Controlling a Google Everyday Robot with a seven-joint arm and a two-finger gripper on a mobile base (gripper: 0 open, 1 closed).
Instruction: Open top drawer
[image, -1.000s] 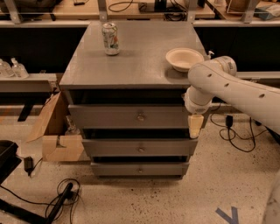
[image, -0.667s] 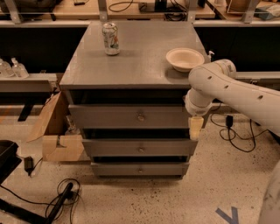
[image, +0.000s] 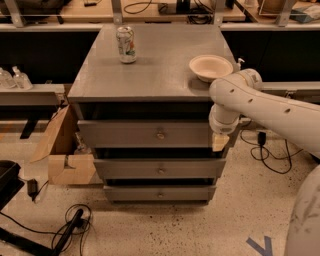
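Tan at its tip and hanging from the white jointed arm (image: 260, 107), the robot's hand (image: 220, 142) sits at the right end of the grey painted wooden top drawer (image: 135, 134). That puts it well to the right of the small round brass knob (image: 160, 135). The hand is partly open and closing, but we cannot tell whether it has any hold on the panel's edge.

Over the last 1 second very little has changed. The hand has sunk only slightly, and the drawer front lies where it lay, with the same dark gap above it. We judge that the pull has not begun and the task is still at its approach. Since the hand is off the knob, it would need to shift left to reach it or catch the side edge instead.

Below, the 2 narrower grey drawer fronts (image: 160, 169) look shut. On the grey painted bench (image: 150, 75), a round white bowl (image: 211, 67) rests near the right edge, just behind the arm. A pale printed metal can (image: 126, 44) stands upright toward the back.
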